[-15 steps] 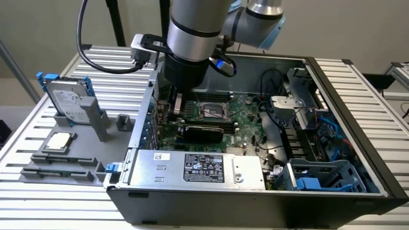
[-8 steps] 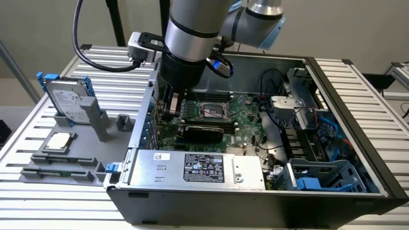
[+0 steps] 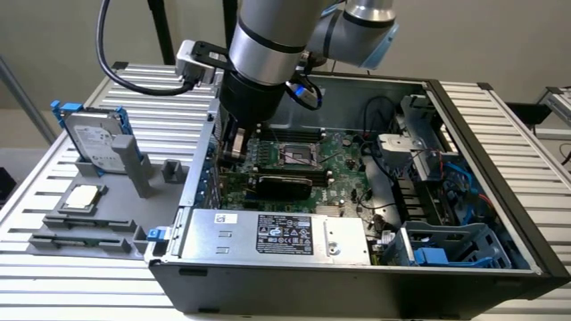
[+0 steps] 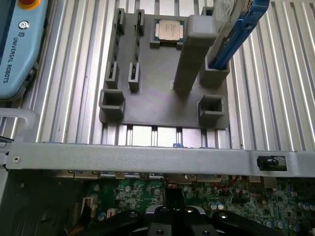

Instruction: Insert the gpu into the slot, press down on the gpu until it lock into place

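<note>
The computer case (image 3: 357, 287) lies open on the slatted tabletop (image 3: 499, 120). The gpu (image 3: 283, 182) sits across the motherboard, between the processor socket (image 3: 299, 152) and the silver power-supply box (image 3: 223, 237). Insertion appears made; locking into the slot is unconfirmed. The end effector (image 4: 172, 215) hangs over the board; it is shut and empty. Legible: "UNIVERSAL ROBOTS" on the pendant (image 4: 12, 54). The power-supply label is unreadable.
</note>
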You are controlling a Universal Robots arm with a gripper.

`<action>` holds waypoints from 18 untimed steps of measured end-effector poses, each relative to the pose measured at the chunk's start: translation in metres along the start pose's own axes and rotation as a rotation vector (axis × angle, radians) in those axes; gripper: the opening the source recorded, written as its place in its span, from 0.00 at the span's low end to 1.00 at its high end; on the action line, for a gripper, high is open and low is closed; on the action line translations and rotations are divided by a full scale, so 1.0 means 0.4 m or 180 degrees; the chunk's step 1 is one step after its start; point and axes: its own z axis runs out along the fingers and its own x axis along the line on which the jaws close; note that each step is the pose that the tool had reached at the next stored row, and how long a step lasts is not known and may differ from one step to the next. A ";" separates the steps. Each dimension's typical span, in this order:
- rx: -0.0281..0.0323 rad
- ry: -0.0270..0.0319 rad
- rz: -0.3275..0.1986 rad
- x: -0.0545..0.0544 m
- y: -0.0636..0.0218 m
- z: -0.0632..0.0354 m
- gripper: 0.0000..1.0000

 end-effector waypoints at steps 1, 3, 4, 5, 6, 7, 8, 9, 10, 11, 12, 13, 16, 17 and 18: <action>-0.0005 0.0001 0.0000 0.000 0.000 0.000 0.11; -0.0012 0.0004 0.0002 -0.001 0.000 0.000 0.11; -0.0014 0.0005 0.0002 -0.001 0.000 0.000 0.11; -0.0016 0.0006 0.0002 -0.002 0.000 0.000 0.11; -0.0018 0.0007 0.0002 -0.002 0.000 0.000 0.11; -0.0019 0.0009 0.0003 -0.002 0.000 0.000 0.11; -0.0020 0.0010 0.0003 -0.003 0.000 0.000 0.11; -0.0022 0.0011 0.0004 -0.004 0.000 0.000 0.11; -0.0024 0.0013 0.0004 -0.005 0.000 0.000 0.11; -0.0027 0.0015 0.0005 -0.005 0.000 0.000 0.11; -0.0029 0.0016 0.0006 -0.007 0.000 0.000 0.11; -0.0030 0.0019 0.0007 -0.008 0.000 0.000 0.11; -0.0033 0.0029 0.0010 -0.012 0.000 0.000 0.11; -0.0034 0.0032 0.0011 -0.013 0.000 0.000 0.11; -0.0034 0.0035 0.0011 -0.013 0.000 0.000 0.11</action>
